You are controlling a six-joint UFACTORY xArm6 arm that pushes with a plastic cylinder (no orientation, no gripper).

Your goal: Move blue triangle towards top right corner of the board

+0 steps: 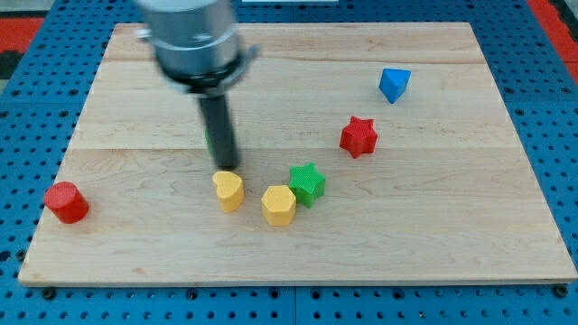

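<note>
Wood board (452, 244) fills most of the view, lying on a blue pegboard surface (560, 135). My tip (227, 168) sits left of centre, just beyond the yellow heart-shaped block (228, 190) and so close to its far edge that I cannot tell whether they touch. The rod is a plain dark stick with nothing to open or close, and it holds nothing — it only meets the board at its lower end.

Blue triangle (394, 84) rests far to the right, well apart from my tip, short of the board's far right corner. Nearer and a little left of it stands the red star (358, 136). A green star (307, 183) lies near the middle, touching or almost touching a yellow hexagon-like block (278, 205) at its near left. That yellow block sits just right of the heart. A red cylinder (67, 201) is alone by the board's left edge — well apart from everything else.
</note>
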